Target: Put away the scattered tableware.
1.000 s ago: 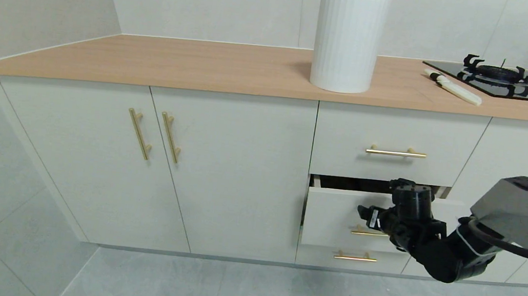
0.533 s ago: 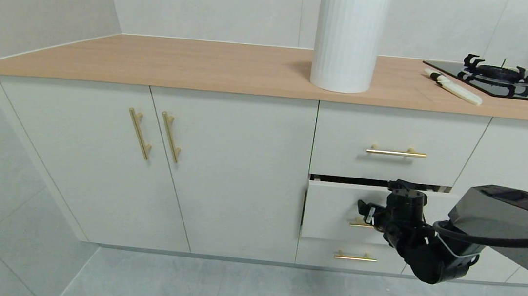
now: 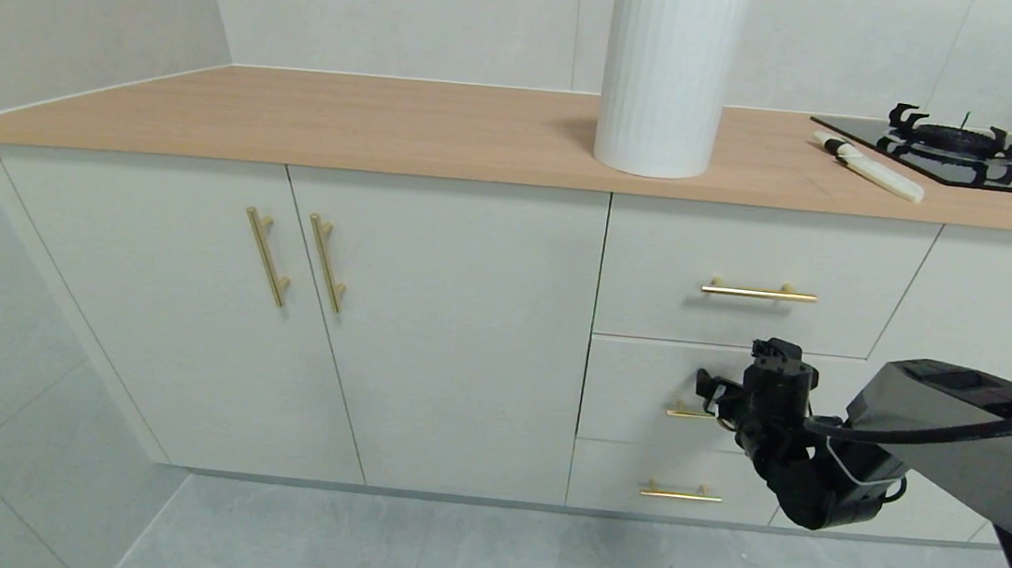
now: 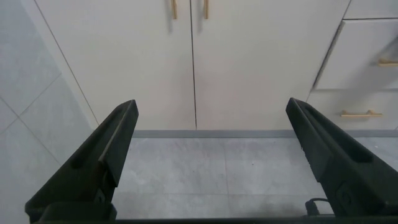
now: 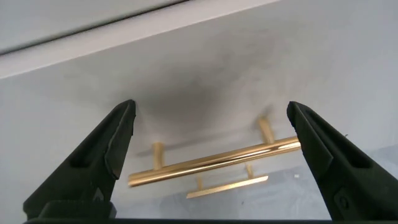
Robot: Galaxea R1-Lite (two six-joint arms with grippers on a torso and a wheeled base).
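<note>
The left gripper [image 4: 211,106] is hanging wide open, facing the cabinet doors [image 4: 193,56]. The right gripper [image 5: 210,107] is gaping wide at the shut middle drawer's [image 3: 631,391] handle [image 5: 217,163]. A knife [image 3: 868,168] is lying on the counter [image 3: 344,121] beside the stove [image 3: 971,154].

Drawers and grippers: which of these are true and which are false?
1. The middle drawer is shut. True.
2. The right gripper is squeezing the gold handle. False: it is open, in front of that handle.
3. The tall white container stands on the stove. False: it stands on the counter.
4. A knife lies on the counter beside the stove. True.
5. The left gripper holds a spoon. False: it is open and empty.
</note>
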